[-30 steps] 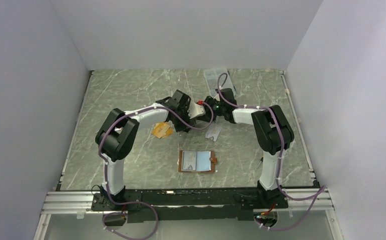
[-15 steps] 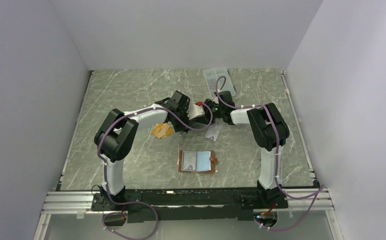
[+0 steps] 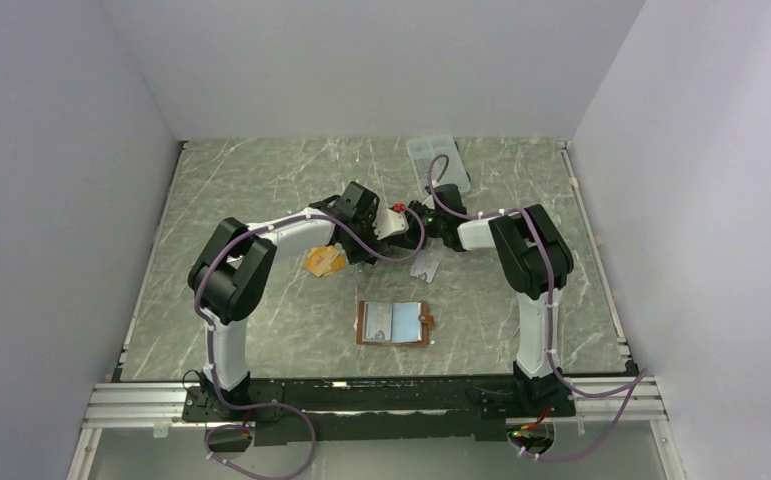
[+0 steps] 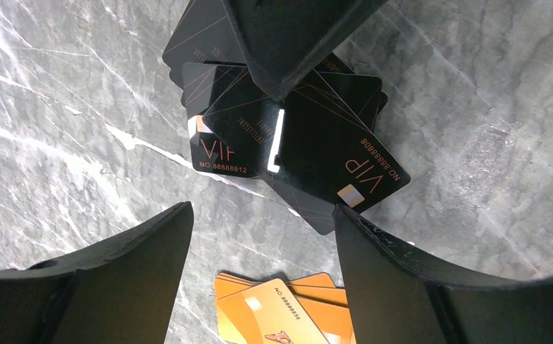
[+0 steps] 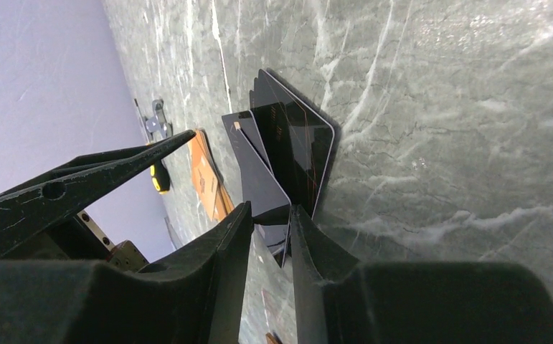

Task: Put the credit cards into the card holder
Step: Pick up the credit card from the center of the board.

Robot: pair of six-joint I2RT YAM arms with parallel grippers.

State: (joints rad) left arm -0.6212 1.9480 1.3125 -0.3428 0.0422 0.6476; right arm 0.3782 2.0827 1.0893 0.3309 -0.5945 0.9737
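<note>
A fanned pile of black credit cards (image 4: 331, 154) lies on the marble, and in the right wrist view one black card (image 5: 262, 183) stands tilted up from it. My right gripper (image 5: 270, 209) straddles that card's lower edge with narrow jaws; a gap still shows between them. In the left wrist view the right gripper's fingers (image 4: 287, 43) reach down onto the pile. My left gripper (image 4: 262, 236) hangs open over bare marble, between the black pile and several orange cards (image 4: 287, 308). The brown card holder (image 3: 394, 323) lies open, nearer the arm bases. Silver cards (image 3: 426, 263) lie beside the grippers.
A clear compartment box (image 3: 437, 160) sits at the back of the table (image 3: 261, 180). Both wrists meet near the table's middle, almost touching. White walls close in the left, back and right sides.
The right gripper's jaws have narrowed around the black card, and the right arm has shifted slightly left. The left gripper's jaws have come in a little.
</note>
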